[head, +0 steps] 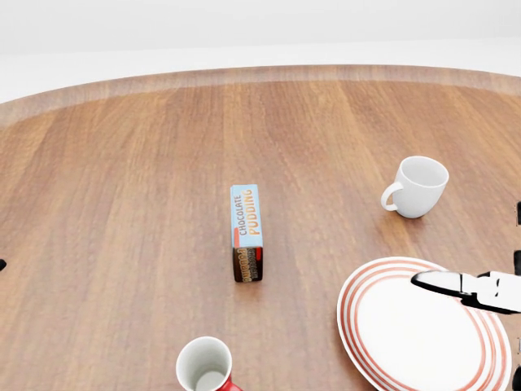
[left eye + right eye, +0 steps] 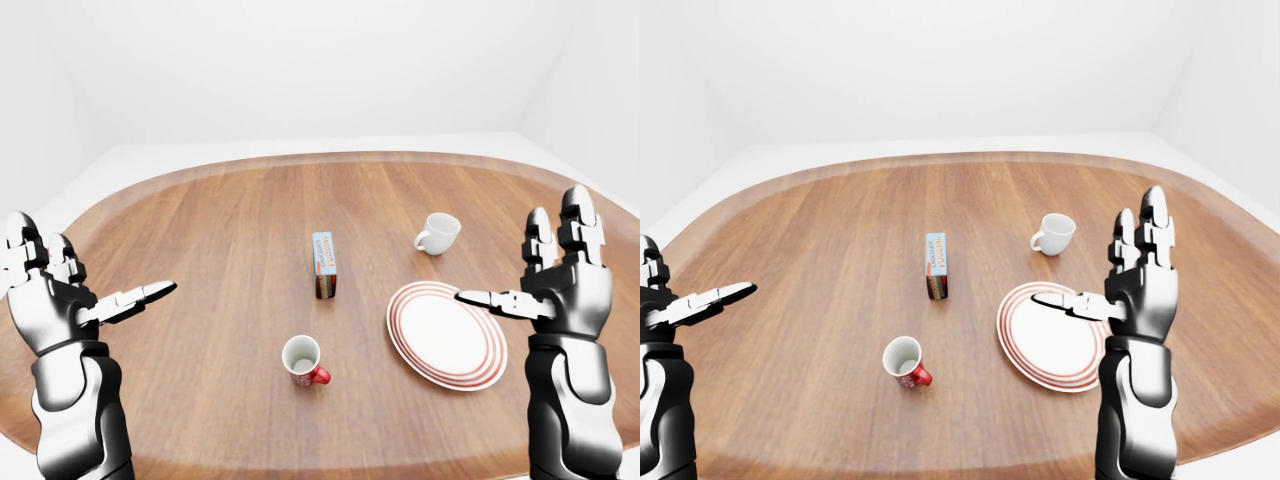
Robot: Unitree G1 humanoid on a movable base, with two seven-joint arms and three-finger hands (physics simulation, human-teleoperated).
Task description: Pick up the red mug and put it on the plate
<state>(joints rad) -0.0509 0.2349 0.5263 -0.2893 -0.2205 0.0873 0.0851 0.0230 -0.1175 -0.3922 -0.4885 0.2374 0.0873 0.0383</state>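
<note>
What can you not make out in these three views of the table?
- Red mug: the head view's bottom edge cuts off its base and handle.
- Striped plate: the head view's bottom right corner crops its rim, and the right hand covers part of it.
- Chocolate pudding box: lettering too small in both eye views.
- White mug: contents not visible.

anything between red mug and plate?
No. In the left-eye view, only bare table separates the red mug from the plate; the pudding box sits above that gap.

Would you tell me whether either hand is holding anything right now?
Nothing is held: left hand and right hand are open, clear of the red mug.
</note>
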